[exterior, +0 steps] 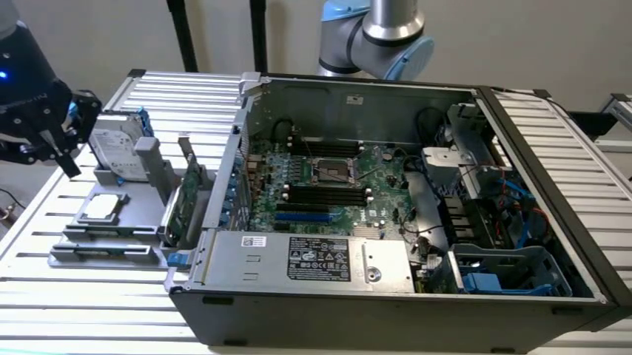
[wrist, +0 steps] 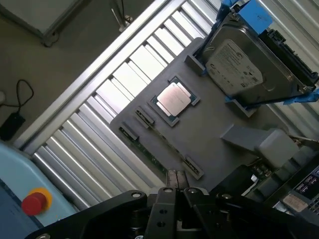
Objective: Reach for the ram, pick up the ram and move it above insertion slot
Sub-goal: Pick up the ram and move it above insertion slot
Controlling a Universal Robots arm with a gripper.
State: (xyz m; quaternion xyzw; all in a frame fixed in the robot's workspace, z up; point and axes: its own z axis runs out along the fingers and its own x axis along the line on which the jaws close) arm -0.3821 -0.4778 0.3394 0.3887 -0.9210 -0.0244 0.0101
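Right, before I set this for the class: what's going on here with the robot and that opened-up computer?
The robot arm's gripper, shut and holding nothing, hangs over a grey parts tray that sits beside the open computer case. The ram lies in its holder along the tray's edge, close to the fingertips but not yet gripped. The insertion slot is on the board inside the case, well away from the gripper.
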